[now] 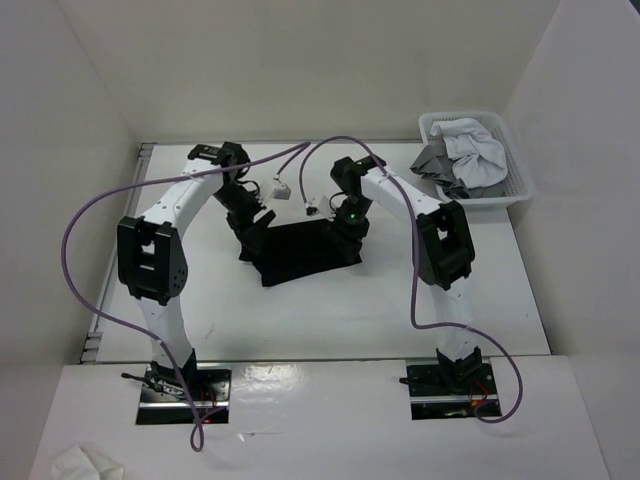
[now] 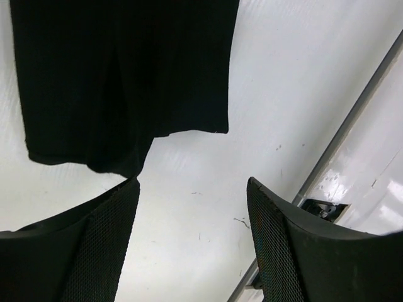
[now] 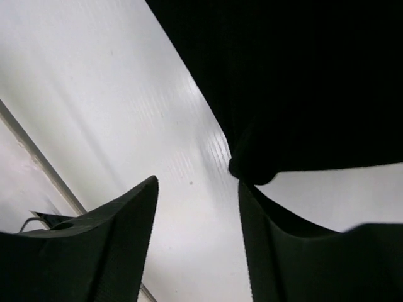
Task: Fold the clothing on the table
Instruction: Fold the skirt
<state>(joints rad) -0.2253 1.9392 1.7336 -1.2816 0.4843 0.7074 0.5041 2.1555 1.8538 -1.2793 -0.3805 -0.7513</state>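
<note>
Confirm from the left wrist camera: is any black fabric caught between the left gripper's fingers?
No: the left gripper stands open with only bare table between its fingers; the clothing lies beyond their tips.

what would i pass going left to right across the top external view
left arm → clothing → right arm → basket

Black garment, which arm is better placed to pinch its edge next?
Near even, slightly right: the right gripper, open, has a garment corner poking in; the left gripper has only table between its tips.
</note>
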